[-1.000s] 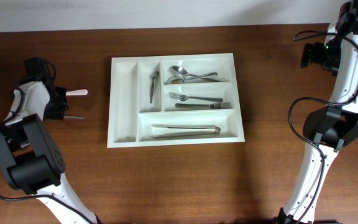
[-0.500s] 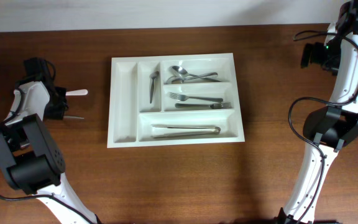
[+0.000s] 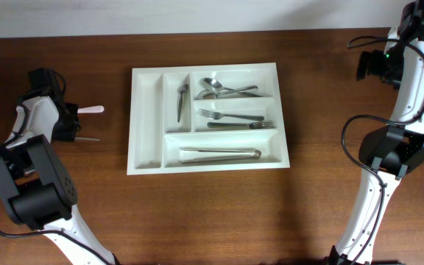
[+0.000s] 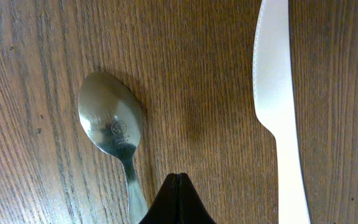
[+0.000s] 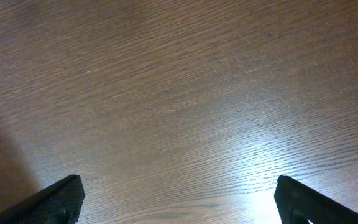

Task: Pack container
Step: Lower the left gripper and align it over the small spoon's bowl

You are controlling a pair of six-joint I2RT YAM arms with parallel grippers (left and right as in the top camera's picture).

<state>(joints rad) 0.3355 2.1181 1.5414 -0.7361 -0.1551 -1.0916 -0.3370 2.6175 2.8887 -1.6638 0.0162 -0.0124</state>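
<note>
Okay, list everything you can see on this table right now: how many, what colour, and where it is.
table: one, brown wood, under everything
tray: one, white, middle of table, far-left compartment empty
small spoon: one, silver, tray's second narrow compartment
spoons: several overlapping, silver, top long compartment
forks: apparently two, silver, middle long compartment
tongs: one, silver, bottom long compartment
loose spoon: one, silver, on table left of tray
plastic knife: one, white, on table beside loose spoon
left gripper: one, black, shut on nothing, between loose spoon and plastic knife
right gripper: one, black, open, above table at far right
</note>
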